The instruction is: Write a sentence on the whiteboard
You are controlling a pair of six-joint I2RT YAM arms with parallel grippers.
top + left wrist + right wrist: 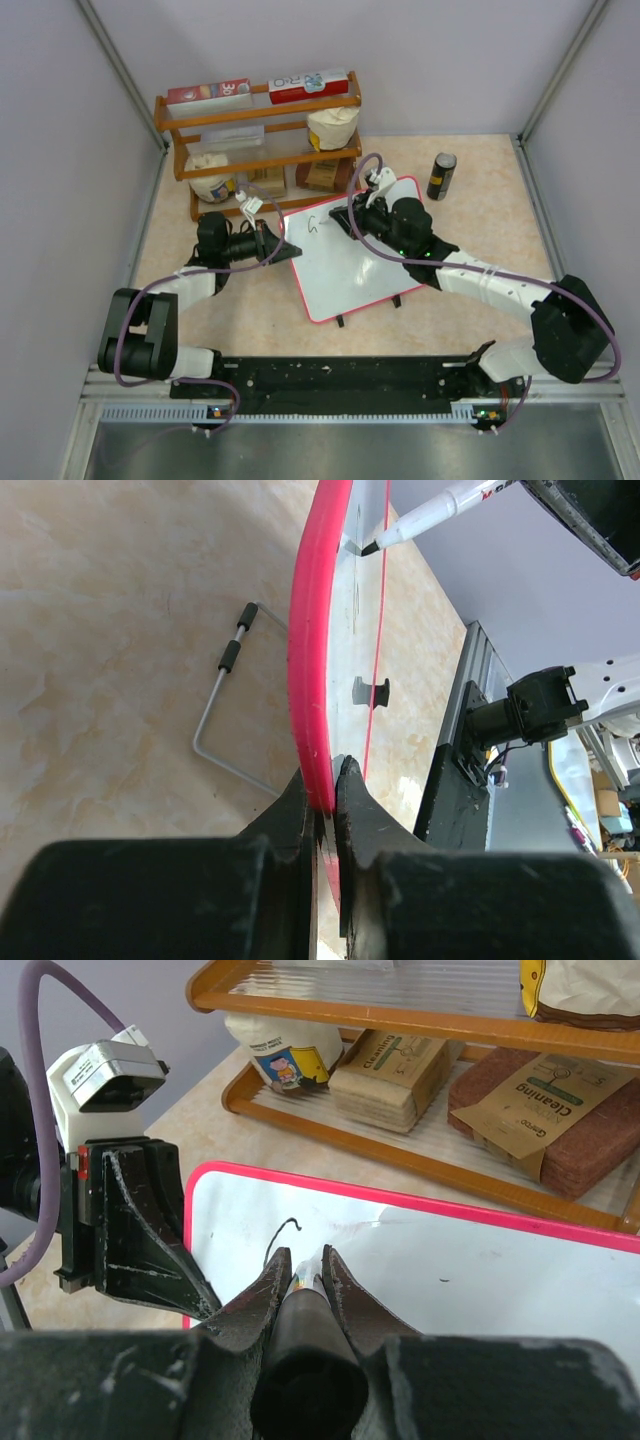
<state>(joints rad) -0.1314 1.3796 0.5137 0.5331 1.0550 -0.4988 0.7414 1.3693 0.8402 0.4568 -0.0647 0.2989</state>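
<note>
Whiteboard: The whiteboard (350,265) stands in the middle of the table (480,210). It is turned a bit crooked, just in front of a wooden rack (258,114). Its two small black feet are on the near side.
Left pincer: The left pincer (322,792) is pinching the board's red-pink left edge, with one finger on each side of it.
Right pincer: The right pincer (305,1258) is squeezed around a marker (430,515). It holds the marker over the top left part of the board.
Marker tip: The black tip is right at the white face of the board.
Sentence: The sentence (313,226) is only one small curly black mark, near the top left corner.
Rack: It holds boxes, white bags and brown packs.
Can: A dark can (441,176) stands upright on the table, near the board's far right corner.
Wire: A bent wire piece (225,710) props the board up from behind.
</note>
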